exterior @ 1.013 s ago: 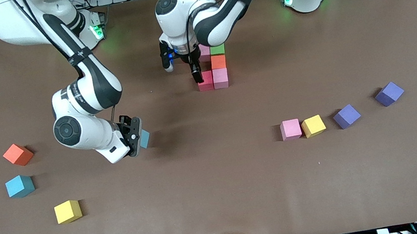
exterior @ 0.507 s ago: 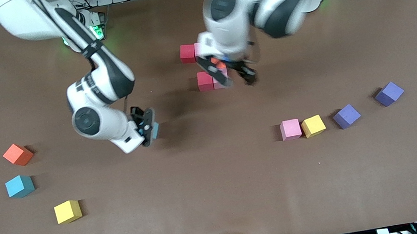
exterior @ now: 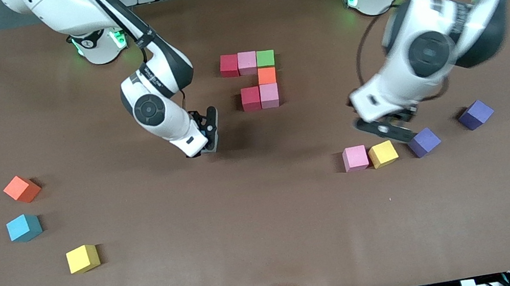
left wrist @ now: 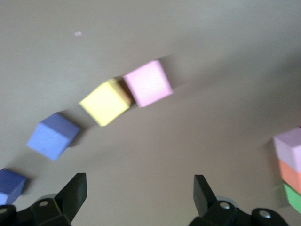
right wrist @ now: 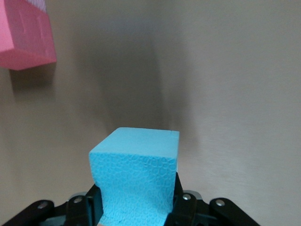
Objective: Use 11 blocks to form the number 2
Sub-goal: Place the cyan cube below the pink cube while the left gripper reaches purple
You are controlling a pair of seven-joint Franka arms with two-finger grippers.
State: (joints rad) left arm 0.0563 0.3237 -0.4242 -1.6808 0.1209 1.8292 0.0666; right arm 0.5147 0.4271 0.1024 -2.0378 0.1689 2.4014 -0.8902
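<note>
Toward the right arm's end of the table, in the lower part of the frame: orange block (exterior: 22,188), light blue block (exterior: 24,227) and yellow block (exterior: 82,258), well apart.

Toward the upper middle: right gripper (exterior: 210,129) over bare table, pinching a light blue cube (right wrist: 136,174).

At top centre: unfinished number 2 (exterior: 266,75), six cubes touching.

Toward the left arm's end: left gripper (exterior: 385,129), fingers spread wide, above the yellow cube (exterior: 382,153) and purple cube (exterior: 423,141); pink cube (exterior: 355,158) beside them; second purple cube (exterior: 475,114) apart.

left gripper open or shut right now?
Open. The left gripper shows its fingers spread wide with nothing between them, above the table near the purple block.
</note>
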